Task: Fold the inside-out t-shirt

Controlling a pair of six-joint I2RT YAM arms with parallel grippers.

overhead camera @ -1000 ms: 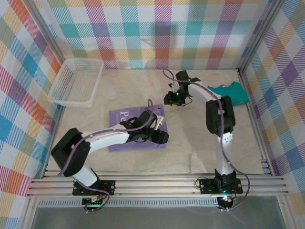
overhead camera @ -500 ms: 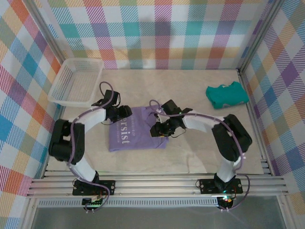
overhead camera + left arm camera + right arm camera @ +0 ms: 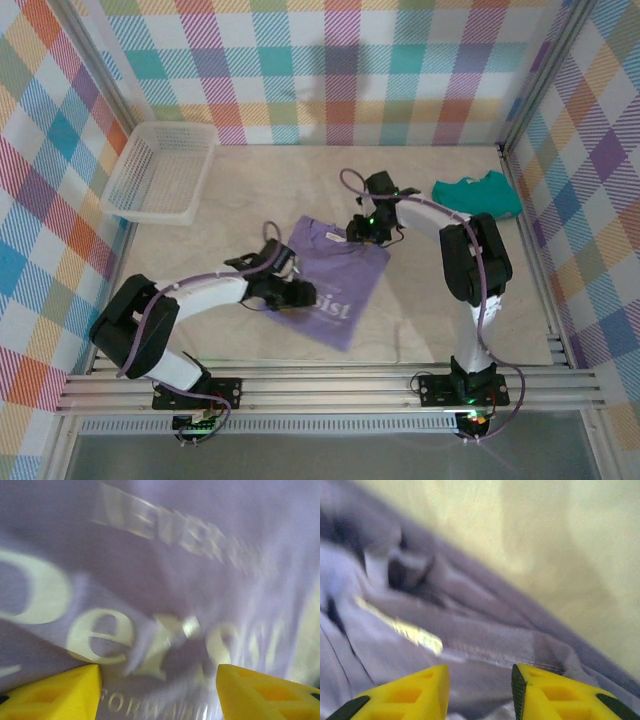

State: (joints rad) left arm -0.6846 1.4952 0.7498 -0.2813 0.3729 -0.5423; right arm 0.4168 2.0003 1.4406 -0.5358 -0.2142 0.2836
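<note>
The inside-out t-shirt [image 3: 340,275] is lavender with pale lettering and lies as a diagonal folded shape at the table's centre. My left gripper [image 3: 303,296] sits at its lower left edge. In the left wrist view the yellow fingers [image 3: 60,692] stand wide apart over the printed cloth [image 3: 160,580], and the gripper [image 3: 159,690] is open. My right gripper [image 3: 362,230] is at the shirt's upper edge. Its jaws [image 3: 480,690] are partly apart above a stitched hem of the shirt [image 3: 470,630], with cloth showing in the gap.
A white mesh basket [image 3: 160,172] stands at the back left. A folded teal garment [image 3: 478,195] lies at the back right by the wall. Bare beige table [image 3: 450,300] stretches right of the shirt. Plaid walls close three sides; a metal rail [image 3: 330,385] runs along the front.
The shirt has turned from a squared rectangle into a diagonal shape and shifted right. My left gripper moved from its upper left corner to its lower left edge; the right moved up to its top edge.
</note>
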